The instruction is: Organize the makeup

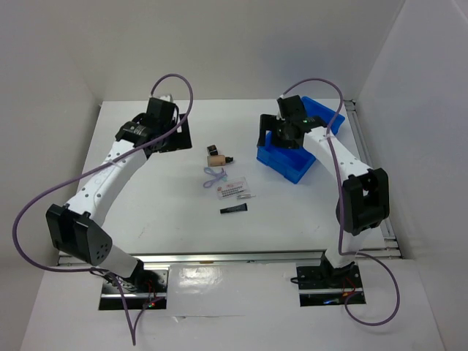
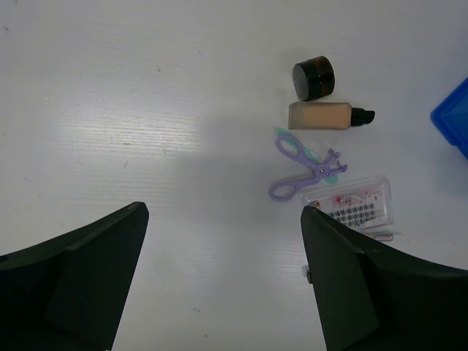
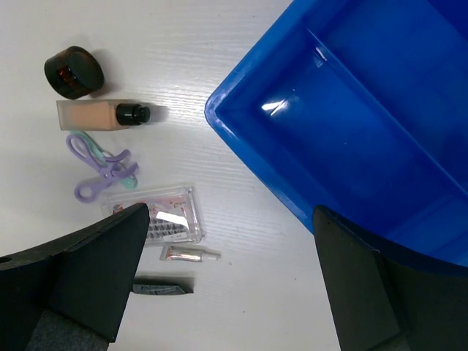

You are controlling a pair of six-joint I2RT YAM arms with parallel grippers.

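Note:
The makeup lies in a loose group at mid-table. It is a small black jar point(image 1: 214, 149) point(image 2: 314, 78) point(image 3: 73, 72), a tan bottle with a black cap point(image 1: 217, 159) point(image 2: 329, 116) point(image 3: 99, 115), a lavender looped tool point(image 1: 212, 175) point(image 2: 300, 172) point(image 3: 99, 170), a clear red-printed lash case point(image 1: 232, 189) point(image 2: 356, 205) point(image 3: 164, 216), a small silver tube point(image 3: 189, 254) and a slim black tube point(image 1: 234, 209) point(image 3: 162, 288). My left gripper point(image 1: 174, 135) point(image 2: 223, 208) is open and empty, left of the group. My right gripper point(image 1: 272, 133) point(image 3: 230, 208) is open and empty over the bin's near-left edge.
The blue divided bin point(image 1: 281, 162) point(image 3: 241, 146) stands to the right of the makeup, with nothing showing in the compartments I see; its corner shows in the left wrist view point(image 2: 453, 117). White walls enclose the table at the back and both sides.

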